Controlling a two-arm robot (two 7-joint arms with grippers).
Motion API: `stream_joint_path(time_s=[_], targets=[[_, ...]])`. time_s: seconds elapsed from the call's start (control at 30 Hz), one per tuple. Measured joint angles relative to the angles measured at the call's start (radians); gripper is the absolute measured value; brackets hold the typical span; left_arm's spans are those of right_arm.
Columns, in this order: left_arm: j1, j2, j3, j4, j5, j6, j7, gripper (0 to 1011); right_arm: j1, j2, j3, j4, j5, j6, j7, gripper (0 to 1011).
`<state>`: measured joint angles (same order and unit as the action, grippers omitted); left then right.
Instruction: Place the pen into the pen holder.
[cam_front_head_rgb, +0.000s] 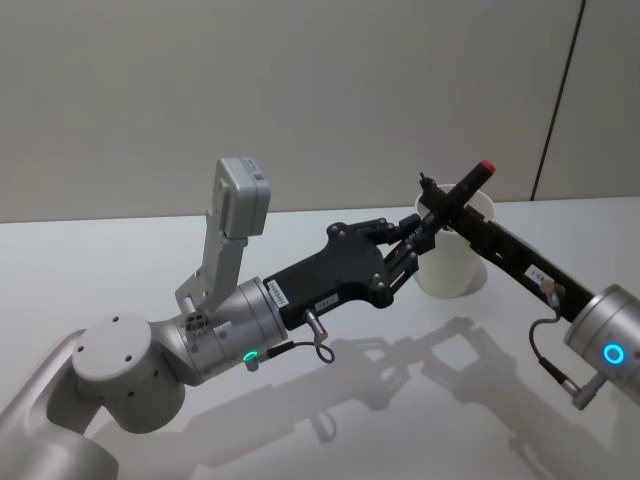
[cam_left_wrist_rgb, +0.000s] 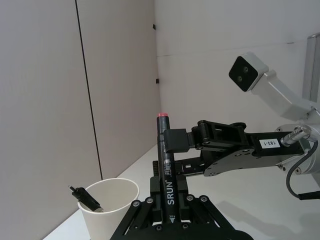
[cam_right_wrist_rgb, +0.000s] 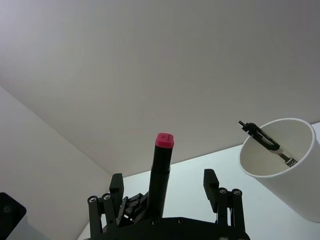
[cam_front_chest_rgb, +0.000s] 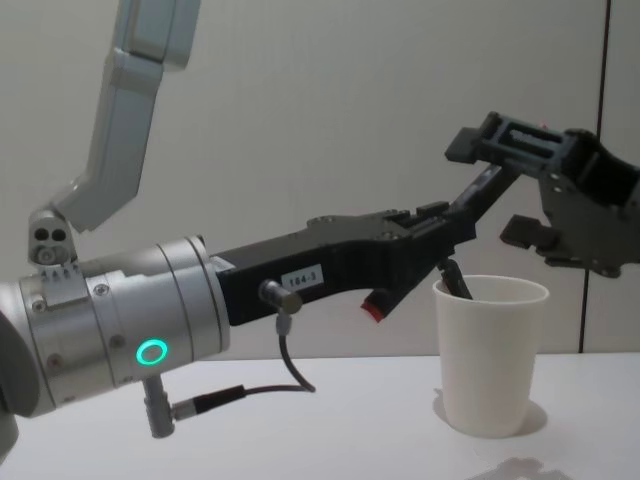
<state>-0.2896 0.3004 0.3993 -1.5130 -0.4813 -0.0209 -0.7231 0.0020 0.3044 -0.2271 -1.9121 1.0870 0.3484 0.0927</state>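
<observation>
A black pen (cam_front_head_rgb: 470, 183) with a red cap is held tilted just above and beside the white paper-cup pen holder (cam_front_head_rgb: 450, 268). My left gripper (cam_front_head_rgb: 418, 235) is shut on the pen's lower barrel (cam_left_wrist_rgb: 162, 145). My right gripper (cam_front_head_rgb: 445, 205) reaches in from the right and is open. Its fingers (cam_right_wrist_rgb: 117, 185) straddle the pen (cam_right_wrist_rgb: 161, 165) below the cap. In the chest view the pen (cam_front_chest_rgb: 485, 195) slants between the left gripper (cam_front_chest_rgb: 450, 235) and the right gripper (cam_front_chest_rgb: 515, 185), over the pen holder (cam_front_chest_rgb: 490, 360).
A small black item (cam_right_wrist_rgb: 267, 142) leans inside the cup against its rim (cam_left_wrist_rgb: 87, 200). The white table (cam_front_head_rgb: 400, 400) spreads around the cup, with a plain wall close behind. Both arms cross the space in front of the cup.
</observation>
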Motion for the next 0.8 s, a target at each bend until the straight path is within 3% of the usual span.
stream_joint_path(time_s=[0.43,0.8], targets=[[0.000,0.000,0.000,0.000,0.000,0.000,0.000,182,0.005,-0.007,-0.014,0.003,0.033,0.006,-0.026,1002],[0.000,0.000,0.000,0.000,0.000,0.000,0.000,182,-0.005,-0.003,-0.024,-0.003,0.030,-0.037,-0.029,1001]])
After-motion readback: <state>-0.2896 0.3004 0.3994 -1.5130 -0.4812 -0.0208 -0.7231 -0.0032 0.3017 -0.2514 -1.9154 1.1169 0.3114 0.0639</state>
